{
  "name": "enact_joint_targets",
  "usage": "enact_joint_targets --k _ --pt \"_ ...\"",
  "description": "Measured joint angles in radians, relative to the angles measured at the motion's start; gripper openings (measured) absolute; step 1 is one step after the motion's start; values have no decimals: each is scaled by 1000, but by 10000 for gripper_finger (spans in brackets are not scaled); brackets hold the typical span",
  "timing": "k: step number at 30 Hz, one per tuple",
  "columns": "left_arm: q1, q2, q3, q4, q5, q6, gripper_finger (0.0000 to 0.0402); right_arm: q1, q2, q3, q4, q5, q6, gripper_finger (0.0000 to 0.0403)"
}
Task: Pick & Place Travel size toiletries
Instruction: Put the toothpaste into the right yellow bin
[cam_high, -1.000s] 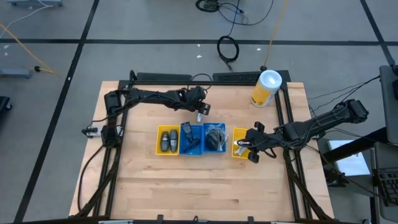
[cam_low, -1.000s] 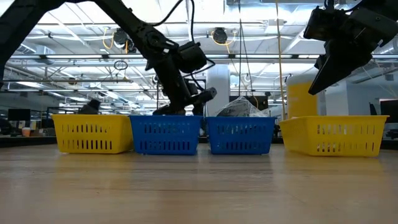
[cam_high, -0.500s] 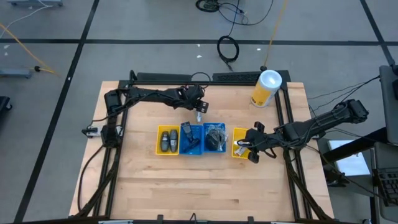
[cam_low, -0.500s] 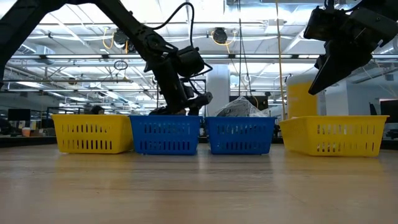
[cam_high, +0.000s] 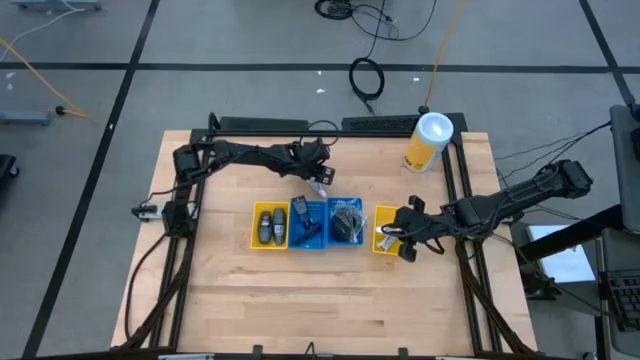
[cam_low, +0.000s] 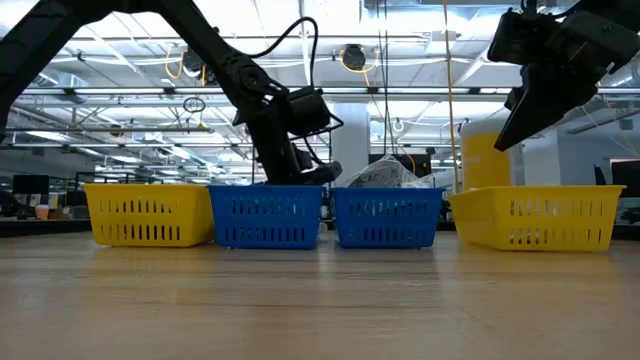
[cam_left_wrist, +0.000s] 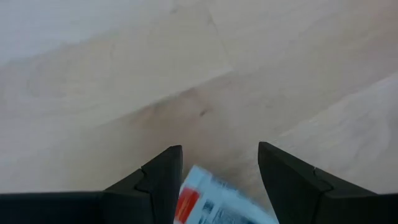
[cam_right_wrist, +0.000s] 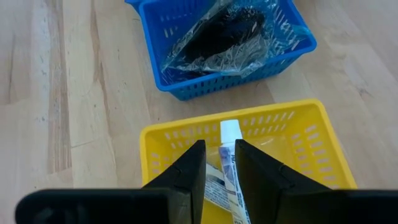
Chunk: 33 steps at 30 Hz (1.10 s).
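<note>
My left gripper (cam_high: 320, 180) is low over the table, just beyond the far side of the two blue bins, and it is open. A white tube with a red-marked label (cam_left_wrist: 211, 200) lies on the wood between its fingers. My right gripper (cam_right_wrist: 220, 168) hangs above the right yellow bin (cam_high: 386, 232), open by a narrow gap and holding a white tube. Another white tube (cam_right_wrist: 227, 155) lies in that bin. A plastic-wrapped black bundle (cam_right_wrist: 230, 31) fills the blue bin (cam_high: 345, 220) next to it. A dark tool lies in the other blue bin (cam_high: 306, 224). My left gripper comes from above, pointing down, with one finger (cam_left_wrist: 163, 177) on each side of the white tube's end (cam_left_wrist: 198, 186). Whether either finger touches the tube, I cannot tell. The tube lies flat on the table.
Several bins stand in a row across the table's middle; the left yellow one (cam_high: 268, 226) holds grey-dark items. A large yellow canister with a white lid (cam_high: 428, 142) stands near the far right corner. Bare wood spreads along the near side (cam_high: 320, 300).
My left gripper has come down toward the table behind the blue bins, now sitting lower than a second ago. My right gripper has stayed still above the right yellow bin.
</note>
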Motion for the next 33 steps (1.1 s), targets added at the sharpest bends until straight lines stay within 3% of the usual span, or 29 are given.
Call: enact_joint_targets --k 6,18,24,27,33 --pt "0 4 0 -8 18 35 207 0 0 0 0 0 -2 77" --pt "-2 -35 0 -36 40 568 207 0 0 0 -3 0 -3 77" --pt "-17 -46 0 -49 165 836 207 0 0 0 -3 -1 -3 77" --pt "-34 -46 0 -66 177 974 207 0 0 0 -3 0 -1 77" --pt "-55 -46 0 -96 139 1067 207 0 0 0 -3 1 0 77"
